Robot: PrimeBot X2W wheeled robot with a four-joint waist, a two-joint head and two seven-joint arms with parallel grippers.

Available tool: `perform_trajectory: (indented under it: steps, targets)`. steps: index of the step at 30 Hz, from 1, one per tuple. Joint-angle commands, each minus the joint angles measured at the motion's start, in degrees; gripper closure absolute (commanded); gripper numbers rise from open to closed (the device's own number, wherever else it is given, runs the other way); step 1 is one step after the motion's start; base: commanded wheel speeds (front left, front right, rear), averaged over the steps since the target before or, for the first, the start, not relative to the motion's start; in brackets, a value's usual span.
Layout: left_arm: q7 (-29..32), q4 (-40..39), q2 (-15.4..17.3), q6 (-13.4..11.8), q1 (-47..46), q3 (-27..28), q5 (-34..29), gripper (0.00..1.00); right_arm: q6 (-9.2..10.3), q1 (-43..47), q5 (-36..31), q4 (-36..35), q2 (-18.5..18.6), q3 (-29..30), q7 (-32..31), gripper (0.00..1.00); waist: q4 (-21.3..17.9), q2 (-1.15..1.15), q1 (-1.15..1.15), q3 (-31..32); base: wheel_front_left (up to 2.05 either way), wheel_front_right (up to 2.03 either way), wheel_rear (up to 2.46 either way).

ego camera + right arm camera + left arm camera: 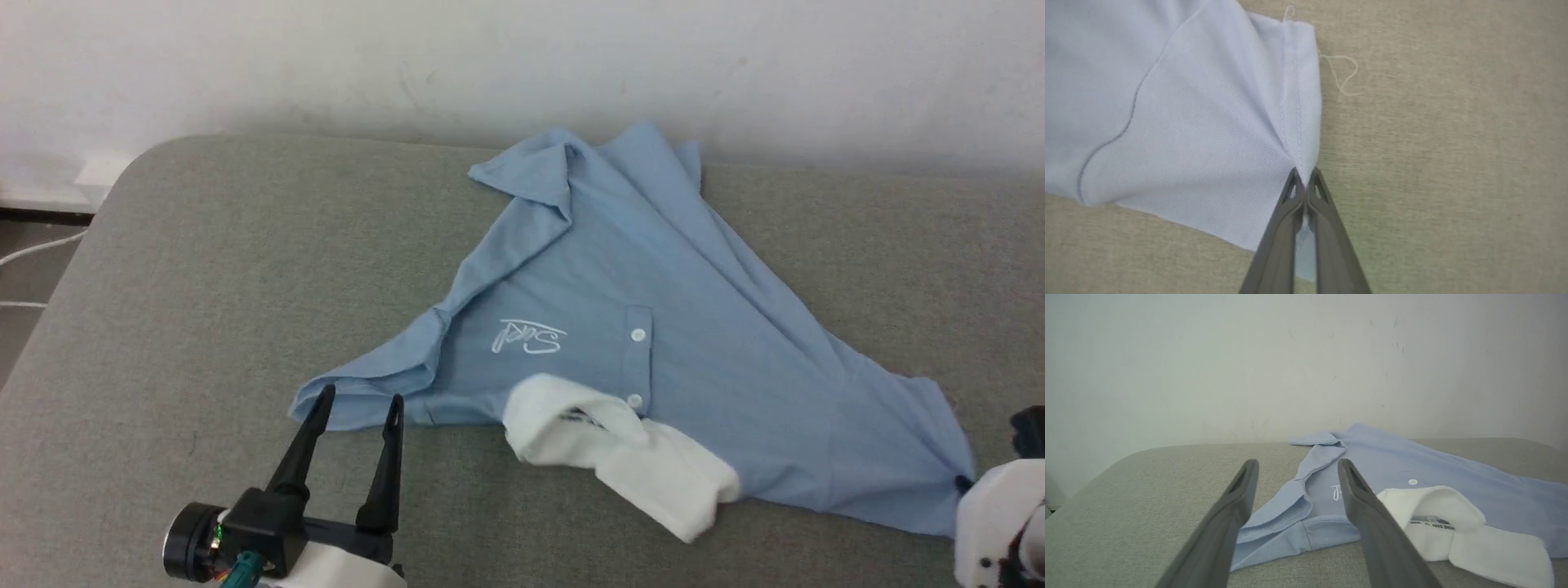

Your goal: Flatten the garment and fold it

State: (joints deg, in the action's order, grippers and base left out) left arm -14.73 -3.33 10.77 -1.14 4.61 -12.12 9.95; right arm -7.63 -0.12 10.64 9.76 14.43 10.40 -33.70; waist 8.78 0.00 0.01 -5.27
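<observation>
Garment [653, 286] lies rumpled, not yet flat. Right gripper [1302, 179] pinches a hemmed corner; left gripper [362, 398] hovers by the opposite sleeve, fingers spread. Flattening barely begun, folding all remains.

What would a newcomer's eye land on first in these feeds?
The light blue polo shirt sprawls crumpled across the grey cushion, its white collar flopped toward the robot. The right tool is shut on a hemmed corner of the shirt at the right, while the left tool stands open at the opposite sleeve.
</observation>
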Motion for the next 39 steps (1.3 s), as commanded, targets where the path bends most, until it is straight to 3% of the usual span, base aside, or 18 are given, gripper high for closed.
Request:
perform_trajectory:
  steps: [1, 9, 10, 11, 20, 25, 34, 39]
  targets:
    - [-0.3, 0.2, -0.5, 0.4, -0.2, 0.4, -0.6, 0.00, 0.14, 0.3, -0.1, -0.1, 1.4, 1.3, -0.1, 1.00, -1.8, 0.00, -0.01, 0.2, 0.00, 0.00, 0.00]
    - [-0.3, 1.4, -1.6, 1.9, -0.9, 1.3, -1.0, 0.00, 0.14, -0.2, -0.3, 2.6, 3.5, 5.9, 0.4, 1.00, -3.2, 0.00, -0.01, -0.7, 0.00, 0.00, 0.00]
    - [-0.3, 1.7, -1.7, 2.1, -0.9, 1.3, -1.0, 0.00, 0.14, -0.5, -0.5, 3.0, 3.2, 5.7, 1.4, 0.67, -3.3, 0.00, -0.01, -0.8, 0.00, 0.00, 0.00]
    - [-0.3, 2.0, -1.7, 2.4, -1.0, 1.3, -1.1, 0.00, 0.14, -0.9, -0.5, 3.3, 2.7, 5.7, 2.5, 0.00, -3.4, 0.00, -0.01, -0.9, 0.00, 0.00, 0.00]
    - [-0.2, 4.5, -1.5, 4.3, -1.6, 0.4, -1.8, 0.00, 0.14, -3.1, 0.8, -3.6, -2.2, 1.8, 21.3, 0.00, -5.9, 0.00, -0.01, -0.4, 0.00, 0.00, 0.00]
    - [6.7, 7.1, 0.8, 5.5, -4.4, -2.5, -4.0, 0.00, 0.14, -1.3, 1.5, -8.3, -6.8, 1.6, 29.3, 0.00, -7.7, 0.00, -0.01, -1.1, 0.00, 0.00, 0.00]
    - [24.2, 9.9, 4.3, 7.4, -10.7, -5.6, -3.8, 0.00, 0.14, -0.3, 0.5, -7.4, -10.0, 1.0, 32.4, 0.00, -11.0, 0.00, -0.01, -4.2, 0.00, 0.00, 0.00]
    - [28.7, 11.4, 5.0, 7.2, -12.7, -5.1, -3.1, 0.00, 0.14, -1.2, -0.1, -5.5, -10.6, 2.1, 33.1, 0.00, -11.9, 0.00, -0.01, -5.4, 0.00, 0.00, 0.00]
